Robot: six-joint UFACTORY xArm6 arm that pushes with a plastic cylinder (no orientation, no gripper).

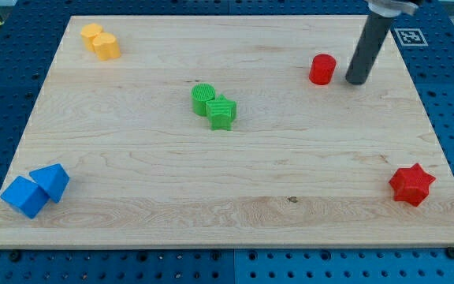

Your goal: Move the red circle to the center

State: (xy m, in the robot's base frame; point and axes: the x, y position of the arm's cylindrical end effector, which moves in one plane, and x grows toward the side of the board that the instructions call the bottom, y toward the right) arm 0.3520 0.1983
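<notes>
Nearest lie two blue blocks; far right, my tip, with no hand, stands just right of the red circle.

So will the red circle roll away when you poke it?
Probably not: the red circle stands on its flat end, so it should slide. It looks small and stiff, likely light. My tip sits just to its right in the view, apparently apart.

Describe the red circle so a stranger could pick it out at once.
Start at the wooden board and go to its top-right area. Just left of my tip stands the red circle, a short round cylinder. The only other red block, the red star, sits bottom right.
</notes>
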